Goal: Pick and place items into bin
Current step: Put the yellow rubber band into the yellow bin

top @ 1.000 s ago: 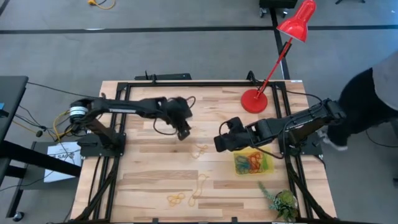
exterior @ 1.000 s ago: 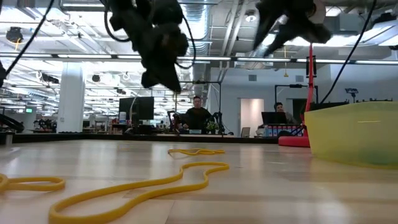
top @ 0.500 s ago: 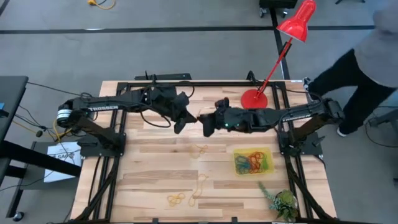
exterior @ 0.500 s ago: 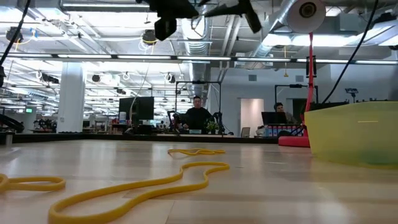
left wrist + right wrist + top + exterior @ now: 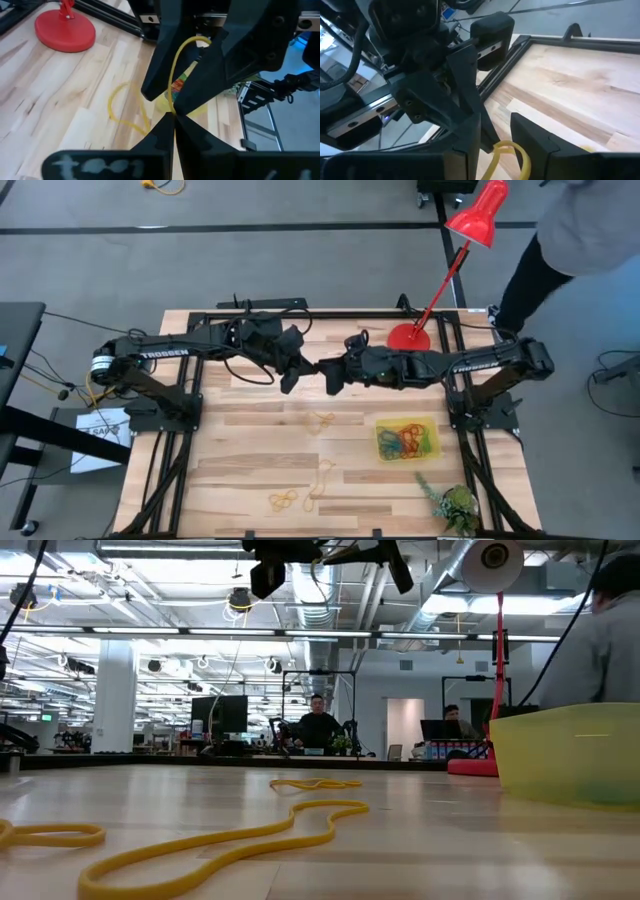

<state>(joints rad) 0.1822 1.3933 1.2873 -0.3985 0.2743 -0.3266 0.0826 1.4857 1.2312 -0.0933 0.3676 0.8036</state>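
High over the table's middle, my left gripper (image 5: 308,368) is shut on a yellow rubber-band loop (image 5: 175,65). My right gripper (image 5: 497,132) faces it from the right, open. The loop's free end (image 5: 508,146) stands in the gap between the right gripper's fingers; whether they touch it I cannot tell. The yellow bin (image 5: 407,440) sits at the right, with several coloured bands inside. More yellow bands lie flat on the wood (image 5: 320,420), (image 5: 283,500), (image 5: 230,840). My left gripper pinches one end of the yellow band (image 5: 172,102) between its two fingertips. The fingers come from the table's left, slanting a little downward. The band is lifted clear of the table and sticks out ahead of the fingertips as a narrow loop.
A red lamp base (image 5: 408,340) stands at the far right, its stem leaning out past the far edge. A green plant sprig (image 5: 450,502) lies at the near right corner. A person (image 5: 590,230) stands beyond the table's far right corner.
My left gripper has risen and gone toward the far edge with the band, still shut. My right gripper has swung from beside the bin toward the left and far edge, tipping up toward level, until its fingers came to either side of the band. The person has moved.
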